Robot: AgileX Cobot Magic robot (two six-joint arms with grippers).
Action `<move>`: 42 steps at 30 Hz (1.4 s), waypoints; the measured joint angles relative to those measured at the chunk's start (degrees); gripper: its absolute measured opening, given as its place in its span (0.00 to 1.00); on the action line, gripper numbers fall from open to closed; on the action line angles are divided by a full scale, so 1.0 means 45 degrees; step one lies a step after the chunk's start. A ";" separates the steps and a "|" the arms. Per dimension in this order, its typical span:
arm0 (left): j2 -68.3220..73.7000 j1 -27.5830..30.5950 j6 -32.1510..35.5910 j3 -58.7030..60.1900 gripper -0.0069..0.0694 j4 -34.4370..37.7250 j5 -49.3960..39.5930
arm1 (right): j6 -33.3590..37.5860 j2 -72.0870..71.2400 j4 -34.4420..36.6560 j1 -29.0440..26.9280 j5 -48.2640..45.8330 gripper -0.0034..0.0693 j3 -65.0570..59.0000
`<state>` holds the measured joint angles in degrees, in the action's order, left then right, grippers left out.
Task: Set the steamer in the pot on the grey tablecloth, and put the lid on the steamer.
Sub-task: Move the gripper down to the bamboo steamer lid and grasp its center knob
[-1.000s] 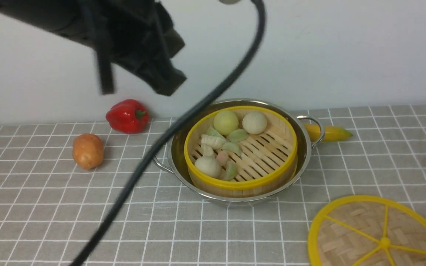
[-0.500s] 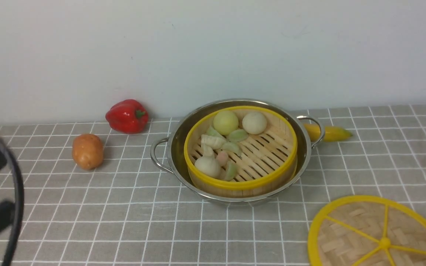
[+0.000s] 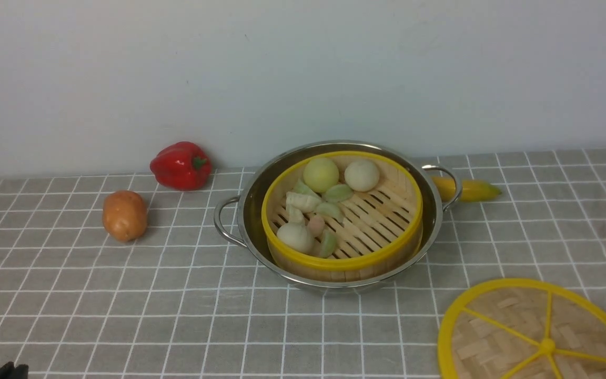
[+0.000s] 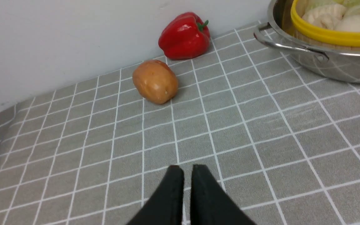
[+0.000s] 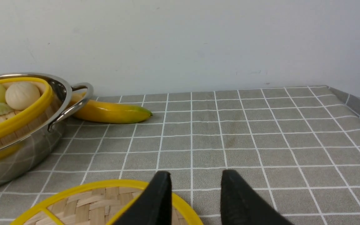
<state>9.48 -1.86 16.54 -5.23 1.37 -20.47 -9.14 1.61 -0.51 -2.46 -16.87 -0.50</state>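
With the steamer [image 3: 376,221] seated in the pot [image 3: 253,210], the lid [image 3: 539,331] lies flat on the grey tablecloth [image 3: 124,295] at near right — in front of the right pincer [image 5: 195,173], part open and empty well above the table — well apart from the nearly pressed-together left pincer [image 4: 187,167].

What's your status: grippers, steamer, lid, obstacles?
Left gripper nearly shut, empty. Right gripper part open, short of lid. Steamer in pot; lid flat on grey tablecloth. Nothing covering steamer.

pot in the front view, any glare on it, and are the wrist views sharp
Front view: the pot inside mirrors the yellow steamer, no harsh glare. Left wrist view: sharp, pot wall reflects the tablecloth grid. Right wrist view: same.
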 joint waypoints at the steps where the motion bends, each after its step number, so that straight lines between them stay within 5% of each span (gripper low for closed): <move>1: -0.0372 0.0000 -0.0210 0.0284 0.14 0.0000 0.0092 | 0.0000 0.0000 0.0000 0.0000 0.0000 0.38 0.0000; 15: -0.2079 0.0000 -0.1602 0.1248 0.18 0.0000 0.0066 | 0.0000 0.0000 0.0000 0.0000 0.0000 0.38 0.0000; 42: -0.2092 0.0000 -0.1676 0.1248 0.23 0.0000 -0.0018 | 0.0000 0.0000 0.0000 0.0370 0.0000 0.38 0.0000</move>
<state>0.06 -1.86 9.00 0.38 1.37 -20.55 -9.14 1.61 -0.51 -0.79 -16.87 -0.50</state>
